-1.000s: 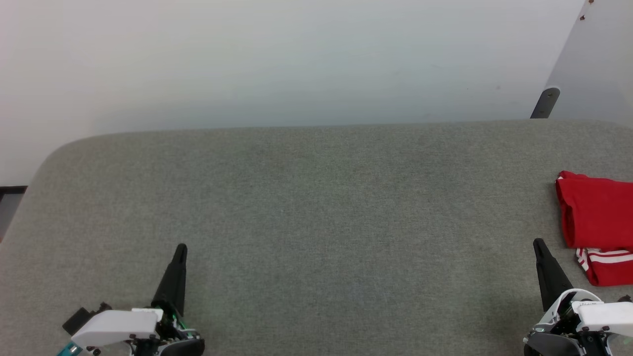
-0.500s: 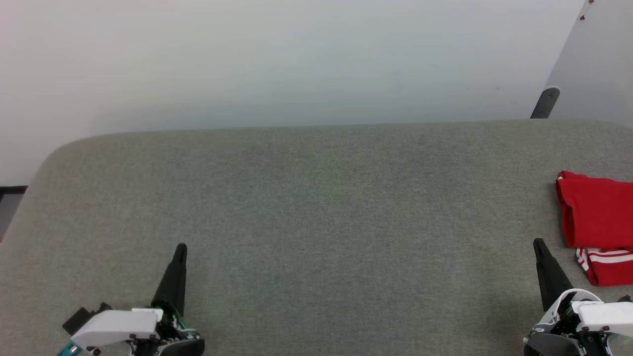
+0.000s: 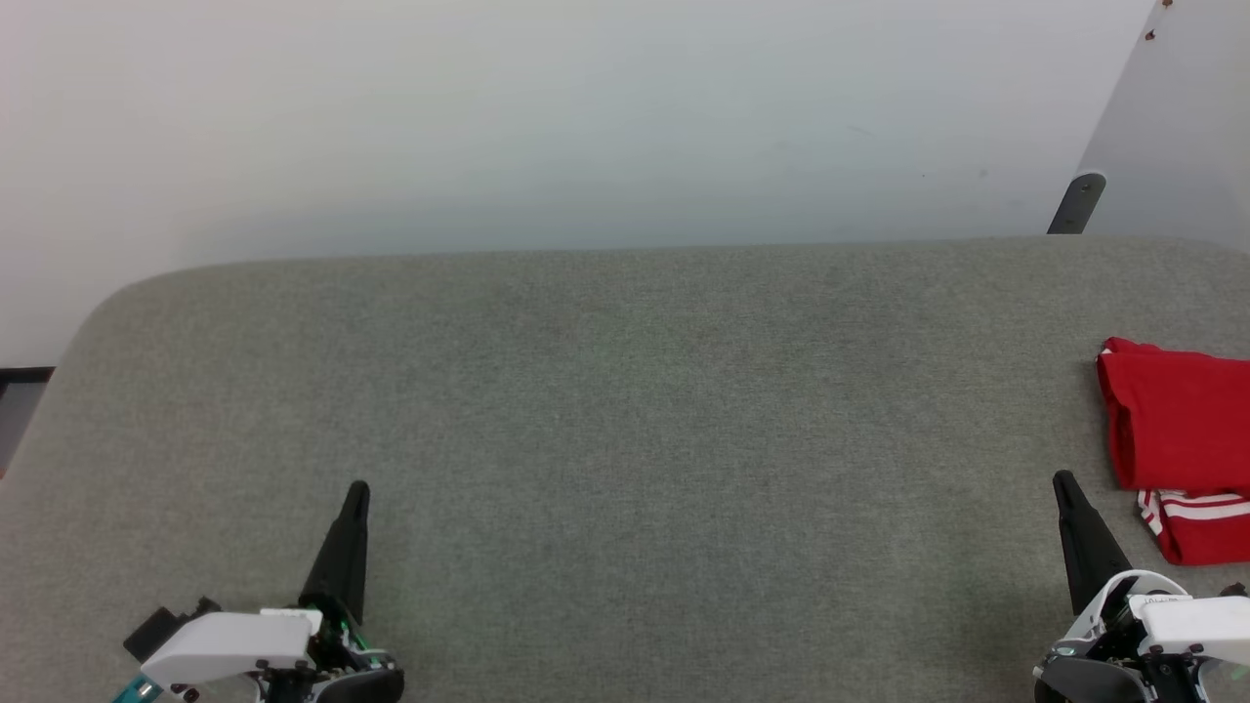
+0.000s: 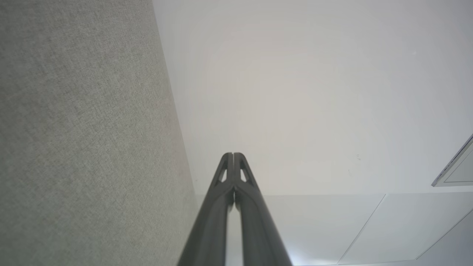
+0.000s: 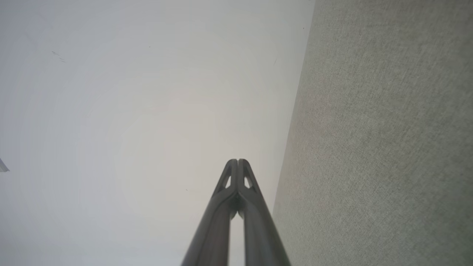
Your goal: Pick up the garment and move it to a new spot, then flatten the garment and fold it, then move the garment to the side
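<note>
A broad grey-green woven fabric surface (image 3: 625, 410) covers the near and middle scene, and its far left corner is rounded. Behind its far edge stands a plain off-white wall (image 3: 547, 117) in soft, even light. At the far right, a pale grey slanted panel (image 3: 1177, 117) with small dark screws sits above a short dark grey post (image 3: 1077, 203). A narrow dark strip (image 3: 24, 375) shows beyond the left edge.

I saw soft, even, bright light over the grey desk (image 3: 625, 410), with no glare and barely any shadow. The far wall (image 3: 547, 117) looked washed out. Close to the wrist lenses, the left fingers (image 4: 214, 221) and right fingers (image 5: 216, 225) were soft-edged, and the corners dimmed.
</note>
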Robot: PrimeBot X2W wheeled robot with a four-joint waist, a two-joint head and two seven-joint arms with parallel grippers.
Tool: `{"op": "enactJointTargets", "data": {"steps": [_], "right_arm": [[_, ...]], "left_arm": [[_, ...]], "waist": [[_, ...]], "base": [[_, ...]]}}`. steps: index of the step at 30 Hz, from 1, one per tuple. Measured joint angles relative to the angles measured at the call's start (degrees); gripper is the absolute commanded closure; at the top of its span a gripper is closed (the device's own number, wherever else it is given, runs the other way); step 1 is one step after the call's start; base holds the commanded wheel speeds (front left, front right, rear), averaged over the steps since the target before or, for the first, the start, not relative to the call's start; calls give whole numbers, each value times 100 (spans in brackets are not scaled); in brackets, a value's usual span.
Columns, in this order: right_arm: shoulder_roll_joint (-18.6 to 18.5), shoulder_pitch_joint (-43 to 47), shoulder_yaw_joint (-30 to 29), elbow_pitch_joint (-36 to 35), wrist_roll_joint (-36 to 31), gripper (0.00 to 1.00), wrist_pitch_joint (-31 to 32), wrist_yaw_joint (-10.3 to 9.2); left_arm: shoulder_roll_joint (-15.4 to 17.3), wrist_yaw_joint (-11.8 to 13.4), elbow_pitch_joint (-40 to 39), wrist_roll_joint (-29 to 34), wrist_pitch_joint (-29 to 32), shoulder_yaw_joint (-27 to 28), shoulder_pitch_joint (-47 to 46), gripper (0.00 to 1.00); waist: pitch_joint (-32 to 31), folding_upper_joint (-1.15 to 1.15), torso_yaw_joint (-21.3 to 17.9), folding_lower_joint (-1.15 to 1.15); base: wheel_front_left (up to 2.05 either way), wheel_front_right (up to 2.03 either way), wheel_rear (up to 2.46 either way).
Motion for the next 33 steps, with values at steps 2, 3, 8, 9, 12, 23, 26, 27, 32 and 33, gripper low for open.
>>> {"op": "enactJointTargets", "data": {"steps": [2,3,8,9,12,23,26,27,32,33], "right_arm": [[0,0,0,0,0,100,0,0],[0,0,0,0,0,100,0,0],[0,0,0,0,0,100,0,0],[0,0,0,0,0,100,0,0],[0,0,0,0,0,100,0,0],[0,0,0,0,0,100,0,0],[0,0,0,0,0,100,0,0],[0,0,0,0,0,100,0,0],[0,0,0,0,0,100,0,0],[0,0,0,0,0,100,0,0]], "left_arm": [[0,0,0,0,0,2,0,100],[0,0,0,0,0,2,0,100],[0,0,0,0,0,1,0,100],[0,0,0,0,0,0,0,100],[0,0,0,0,0,2,0,100],[0,0,0,0,0,0,0,100],[0,0,0,0,0,2,0,100],[0,0,0,0,0,1,0,100],[0,0,0,0,0,0,0,100],[0,0,0,0,0,1,0,100]], "waist": [[0,0,0,0],[0,0,0,0],[0,0,0,0],[0,0,0,0],[0,0,0,0],[0,0,0,0],[0,0,0,0],[0,0,0,0],[0,0,0,0],[0,0,0,0]], "base": [[0,0,0],[0,0,0],[0,0,0],[0,0,0],[0,0,0],[0,0,0],[0,0,0],[0,0,0],[0,0,0],[0,0,0]]}}
